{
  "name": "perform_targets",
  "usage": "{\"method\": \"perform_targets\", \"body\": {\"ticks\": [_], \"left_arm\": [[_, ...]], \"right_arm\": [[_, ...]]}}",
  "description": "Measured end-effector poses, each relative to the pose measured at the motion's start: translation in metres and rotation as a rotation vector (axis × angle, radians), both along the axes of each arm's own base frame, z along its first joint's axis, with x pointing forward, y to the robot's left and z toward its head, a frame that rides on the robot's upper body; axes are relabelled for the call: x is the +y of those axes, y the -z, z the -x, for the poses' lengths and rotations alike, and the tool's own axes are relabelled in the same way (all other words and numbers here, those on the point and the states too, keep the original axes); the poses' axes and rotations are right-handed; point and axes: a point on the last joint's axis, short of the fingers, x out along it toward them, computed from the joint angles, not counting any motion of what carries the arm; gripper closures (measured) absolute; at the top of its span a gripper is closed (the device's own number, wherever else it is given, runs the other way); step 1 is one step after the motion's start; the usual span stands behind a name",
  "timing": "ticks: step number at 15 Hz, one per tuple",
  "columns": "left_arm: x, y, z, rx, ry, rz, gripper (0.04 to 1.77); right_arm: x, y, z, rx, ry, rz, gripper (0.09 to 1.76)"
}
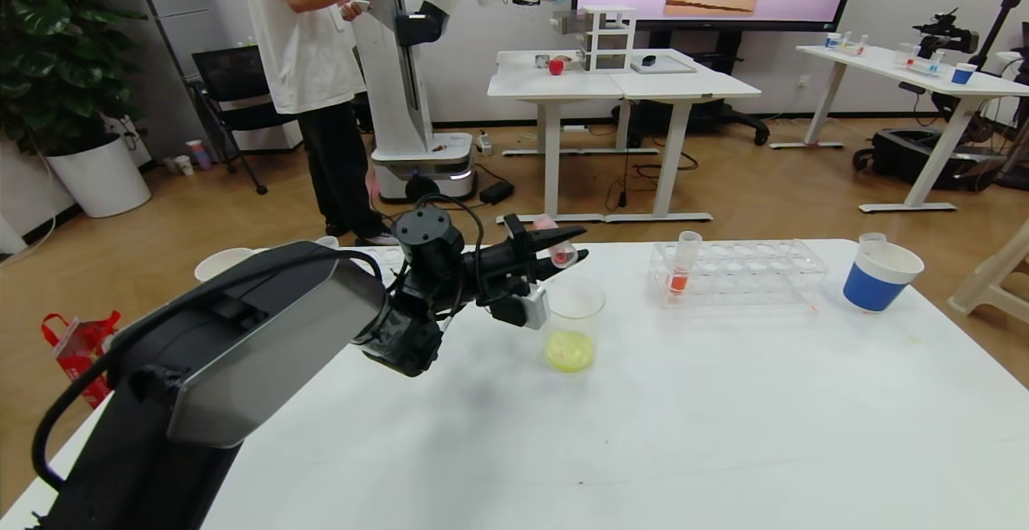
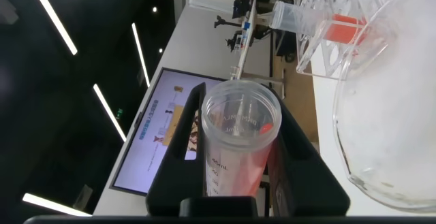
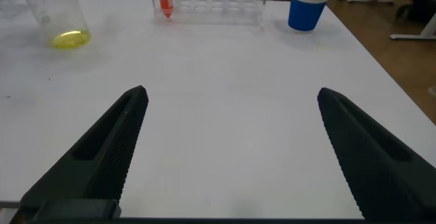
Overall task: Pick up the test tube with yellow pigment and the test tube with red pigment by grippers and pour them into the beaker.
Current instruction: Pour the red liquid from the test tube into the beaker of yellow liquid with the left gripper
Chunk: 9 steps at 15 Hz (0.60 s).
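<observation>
The white table [image 1: 643, 433] fills the near part of the head view. Nearest to the camera is the left arm, thick and black with a grey shell, and it reaches forward over the table. At its end the left gripper [image 1: 563, 247], a black two-finger claw with a small white-grey block, is closed on a slim clear plastic test tube [image 1: 560, 252] with a little orange-red liquid. The tube is tilted over, and its open mouth is just above the rim of the beaker. In the left wrist view the same tube [image 2: 238, 142] sits between the two black fingers [image 2: 300, 156], with its round mouth toward the camera and red liquid along its lower wall.

The beaker [image 1: 571, 321] is a clear glass cylinder with straight walls and stands upright on the table under the gripper. At its bottom lies a shallow pool of yellow-green liquid [image 1: 569, 351].

The right gripper [image 3: 231, 149] appears only in the right wrist view. Its two black fingers stand wide apart with nothing between them, above bare table, well apart from the beaker.

Farther back, right of the beaker, a clear plastic tube rack [image 1: 744, 273] stands on the table. In its left end a second clear tube with orange-red liquid [image 1: 683, 266] stands upright. Still farther right is a blue-and-white paper cup [image 1: 880, 273].
</observation>
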Motion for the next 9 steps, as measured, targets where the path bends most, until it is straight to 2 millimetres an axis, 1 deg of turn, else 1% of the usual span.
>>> {"method": "perform_targets", "body": {"ticks": [5,9], "left_arm": [[0.0029,0.0022,-0.0021,-0.035,-0.021,-0.013,1.3],[0.0017,-0.0002,-0.001,-0.077,-0.027,-0.023,1.3]], "right_arm": [[0.0,0.0,0.0,0.0,0.0,0.0,0.11],[0.0,0.0,0.0,-0.001,0.0,0.0,0.11]]}}
